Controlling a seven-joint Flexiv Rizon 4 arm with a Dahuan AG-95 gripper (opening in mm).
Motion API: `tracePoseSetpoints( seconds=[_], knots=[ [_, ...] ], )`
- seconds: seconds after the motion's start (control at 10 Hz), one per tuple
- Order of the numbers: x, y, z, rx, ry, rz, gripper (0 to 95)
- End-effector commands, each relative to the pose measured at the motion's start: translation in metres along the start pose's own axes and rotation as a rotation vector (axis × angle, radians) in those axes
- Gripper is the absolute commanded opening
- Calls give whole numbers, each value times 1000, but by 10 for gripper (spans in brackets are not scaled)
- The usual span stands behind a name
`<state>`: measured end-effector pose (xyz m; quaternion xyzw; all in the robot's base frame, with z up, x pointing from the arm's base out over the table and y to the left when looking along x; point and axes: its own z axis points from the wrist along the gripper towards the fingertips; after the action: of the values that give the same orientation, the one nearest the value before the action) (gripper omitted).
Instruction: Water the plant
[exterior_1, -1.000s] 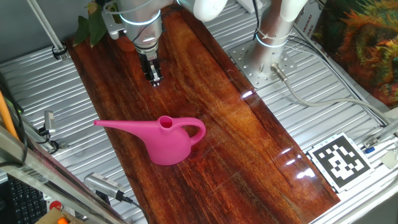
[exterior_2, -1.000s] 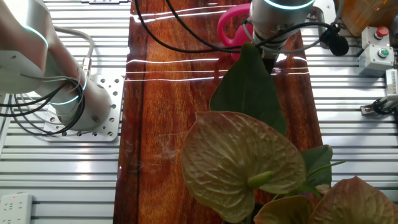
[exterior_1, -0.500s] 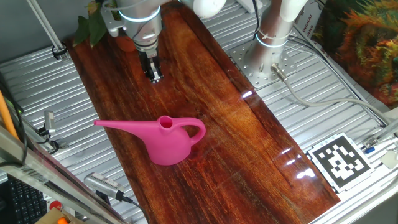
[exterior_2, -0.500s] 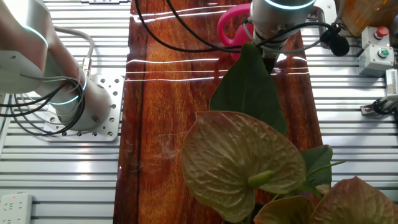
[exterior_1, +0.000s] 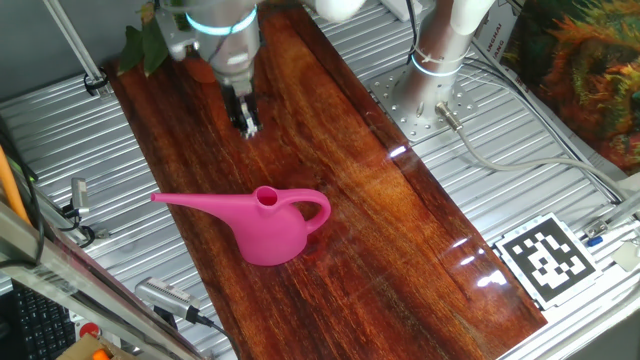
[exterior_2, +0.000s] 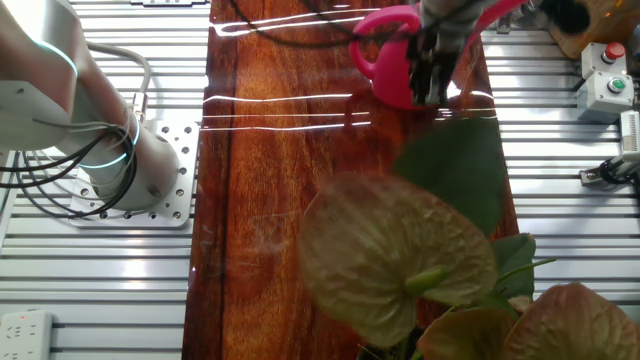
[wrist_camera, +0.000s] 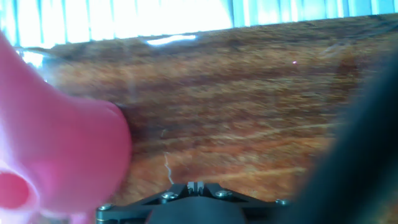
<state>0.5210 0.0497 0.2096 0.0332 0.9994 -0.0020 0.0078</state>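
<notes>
The pink watering can (exterior_1: 266, 226) stands upright on the wooden board, spout pointing left, handle to the right. It shows again at the far end in the other fixed view (exterior_2: 391, 64) and as a pink blur at the left of the hand view (wrist_camera: 56, 143). The plant (exterior_1: 140, 43) shows only as dark green leaves at the board's far left corner; its broad leaves (exterior_2: 400, 255) fill the foreground of the other fixed view. My gripper (exterior_1: 246, 123) hangs between plant and can, fingers together and empty, also seen from the far side (exterior_2: 430, 85) and the hand (wrist_camera: 196, 185).
The arm's base (exterior_1: 440, 60) is bolted to the metal table right of the board (exterior_1: 380, 230). A flat orange-and-green printed picture (exterior_1: 590, 70) fills the right corner. A marker tag (exterior_1: 548, 258) lies front right. A button box (exterior_2: 607, 80) and cables sit beside the board.
The hand has shifted slightly away from the plant and blurs with motion. The dark pointed leaf that reached up to the gripper has dropped back lower. The can has not moved.
</notes>
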Motion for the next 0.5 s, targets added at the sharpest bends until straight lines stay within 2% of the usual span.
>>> tracePoseSetpoints(
  seconds=[0.1,0.2,0.5],
  knots=[
    [-1,6,-8,-12,-2,7,0],
    [-1,7,-13,-8,-1,5,0],
    [-1,7,-13,-6,-4,5,0]
  ],
)
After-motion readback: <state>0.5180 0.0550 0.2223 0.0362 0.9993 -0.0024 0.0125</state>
